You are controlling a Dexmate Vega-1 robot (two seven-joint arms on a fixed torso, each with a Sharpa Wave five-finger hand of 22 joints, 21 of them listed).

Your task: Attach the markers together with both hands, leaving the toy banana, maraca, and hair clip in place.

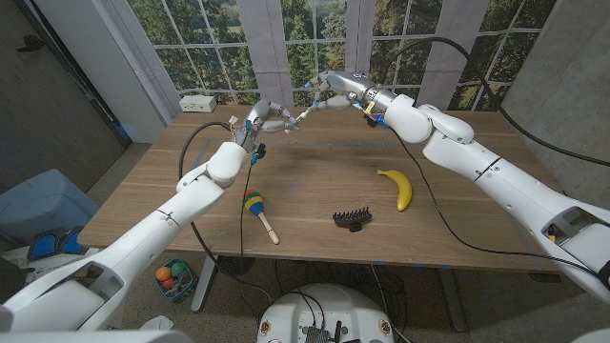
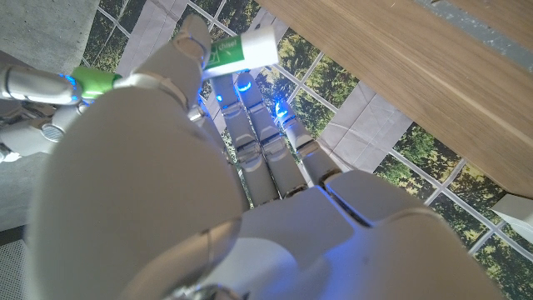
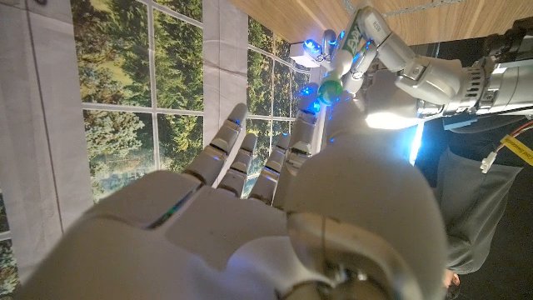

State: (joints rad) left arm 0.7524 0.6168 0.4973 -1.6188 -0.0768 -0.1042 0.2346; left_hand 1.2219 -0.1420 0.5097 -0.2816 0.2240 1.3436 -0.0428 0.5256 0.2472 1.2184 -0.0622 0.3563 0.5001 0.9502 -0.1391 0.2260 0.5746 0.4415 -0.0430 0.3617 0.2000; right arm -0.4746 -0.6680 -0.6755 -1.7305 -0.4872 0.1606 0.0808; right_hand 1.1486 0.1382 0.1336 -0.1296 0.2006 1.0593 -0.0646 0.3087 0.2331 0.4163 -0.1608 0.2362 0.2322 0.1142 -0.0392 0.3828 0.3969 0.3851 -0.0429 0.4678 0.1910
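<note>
Green-and-white marker (image 1: 298, 117) raised above the wooden table's (image 1: 315, 181) far edge, pinched between left hand (image 1: 270, 119) and right hand (image 1: 329, 92); yellow toy banana (image 1: 399, 187), striped maraca (image 1: 258, 213), black hair clip (image 1: 351, 219) lay nearer

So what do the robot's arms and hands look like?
Both arms are smooth, rounded white shells with black cables looping off them. The left hand and right hand are silvery grey and jointed, with little blue lights glowing on the fingers.

The head view looks down over the table (image 1: 315, 181); both wrist views sit close behind their own hands, sharing the marker (image 2: 241, 50).
</note>
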